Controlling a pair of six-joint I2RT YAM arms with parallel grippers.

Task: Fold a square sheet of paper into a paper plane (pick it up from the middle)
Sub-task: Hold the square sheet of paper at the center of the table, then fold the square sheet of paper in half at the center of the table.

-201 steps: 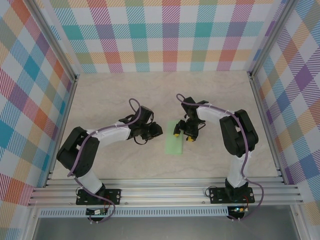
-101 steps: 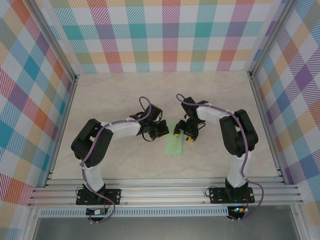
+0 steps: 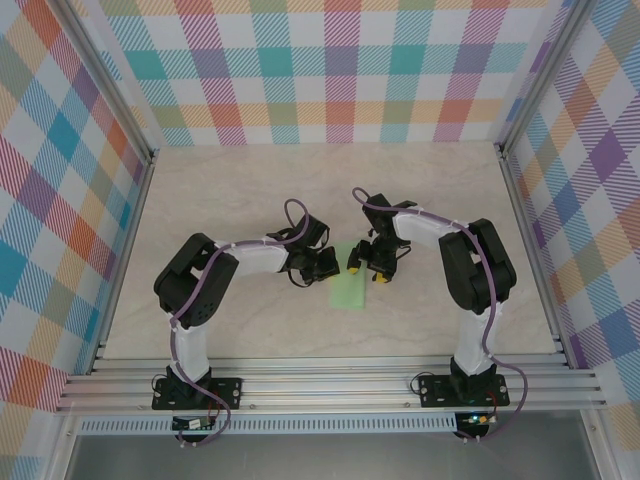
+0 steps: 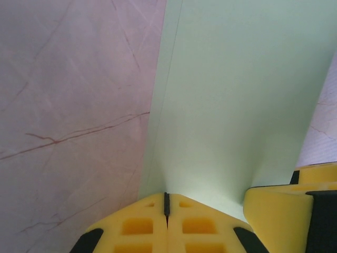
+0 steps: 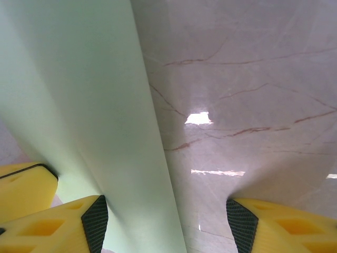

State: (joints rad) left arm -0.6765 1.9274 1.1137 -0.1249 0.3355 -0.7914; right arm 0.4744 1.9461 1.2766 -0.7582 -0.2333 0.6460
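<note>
Overhead, a pale marble desk (image 3: 230, 200) sits inside checked walls. A pale-green paper sheet (image 3: 350, 290), folded into a narrow upright strip, lies near the middle of the desk. The left tool (image 3: 325, 264) reaches in at the middle of the sheet's left edge. The right tool (image 3: 362, 268) is at the middle of the sheet's right edge, just beside the left tool.

From the left wrist, the left tool (image 4: 166, 196) is clenched, its yellow fingertips pressed together against the sheet (image 4: 237, 105). Whether paper is caught between them cannot be told. Bare desk (image 4: 68, 105) lies left of the sheet.

From the right wrist, the right tool (image 5: 166, 205) is released, jaws wide. The sheet (image 5: 79, 95) rises past its left finger, with desk (image 5: 253, 95) to the sheet's right.
</note>
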